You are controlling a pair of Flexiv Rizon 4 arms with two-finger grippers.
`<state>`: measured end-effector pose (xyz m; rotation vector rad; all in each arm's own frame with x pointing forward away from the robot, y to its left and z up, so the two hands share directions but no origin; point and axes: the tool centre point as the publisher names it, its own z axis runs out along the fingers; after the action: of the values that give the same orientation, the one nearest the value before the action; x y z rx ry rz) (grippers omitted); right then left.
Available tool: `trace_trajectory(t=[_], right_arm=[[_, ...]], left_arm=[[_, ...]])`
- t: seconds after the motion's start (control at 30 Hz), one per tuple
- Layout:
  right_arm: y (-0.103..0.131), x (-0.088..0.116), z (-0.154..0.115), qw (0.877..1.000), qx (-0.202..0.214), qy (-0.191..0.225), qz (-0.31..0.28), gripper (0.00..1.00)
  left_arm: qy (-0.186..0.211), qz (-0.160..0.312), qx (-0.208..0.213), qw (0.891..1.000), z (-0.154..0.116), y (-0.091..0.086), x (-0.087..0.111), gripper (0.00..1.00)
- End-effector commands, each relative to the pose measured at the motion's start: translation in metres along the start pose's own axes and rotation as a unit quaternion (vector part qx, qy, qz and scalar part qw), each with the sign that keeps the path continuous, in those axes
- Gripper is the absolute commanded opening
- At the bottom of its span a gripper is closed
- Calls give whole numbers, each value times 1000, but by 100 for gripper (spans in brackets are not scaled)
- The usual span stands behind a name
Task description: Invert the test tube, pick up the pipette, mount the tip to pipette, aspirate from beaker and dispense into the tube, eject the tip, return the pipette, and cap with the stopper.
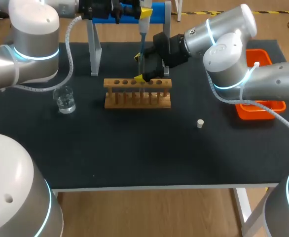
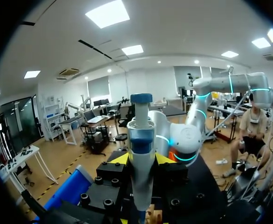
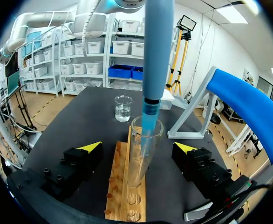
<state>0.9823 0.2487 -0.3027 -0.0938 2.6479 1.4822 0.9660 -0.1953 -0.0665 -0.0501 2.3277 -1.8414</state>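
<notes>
- I am watching the one line that matters: the pipette point(image 2: 141, 140) is hanging upright, its long axis running straight down into the mouth of the tube point(image 3: 139, 161).
- The tube is standing in the wooden rack point(image 1: 137, 94) near the middle of the desk point(image 1: 134, 148), leaning slightly, directly under my left hand point(image 2: 142, 161).
- My left hand is gripping the pipette body from 2 sides, yellow fingertips point(image 2: 120, 158) pressing on it.
- My right hand point(image 3: 139, 147) is sitting wide, 1 finger on each side of the tube, neither one seeming to touch the glass.
- The tip point(image 3: 150, 121) is sitting inside the tube's rim, so I am judging this as the dispensing step; any sideways drift could knock the tip against the glass.
- The tube is clear, thin-walled glass; the tip is translucent blue plastic tapering to a point; the pipette is smooth and rounded, blue and white.
- The rack is pale wood with a row of round holes.
- The beaker point(image 1: 65, 100), clear glass with liquid in it, is standing well apart on my left side.
- The stopper point(image 1: 200, 123), small, pale and stubby, is lying nearer my right arm.
</notes>
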Motion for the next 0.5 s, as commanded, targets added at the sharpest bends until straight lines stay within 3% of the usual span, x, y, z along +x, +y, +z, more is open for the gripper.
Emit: trace_trajectory(t=[0.03,0.5], right_arm=[[0,-1,-1,1000,1,2,0,100],[0,-1,-1,1000,1,2,0,100]], left_arm=[[1,-1,-2,1000,1,1,-2,0],[-12,-12,6,1000,-1,6,-3,0]])
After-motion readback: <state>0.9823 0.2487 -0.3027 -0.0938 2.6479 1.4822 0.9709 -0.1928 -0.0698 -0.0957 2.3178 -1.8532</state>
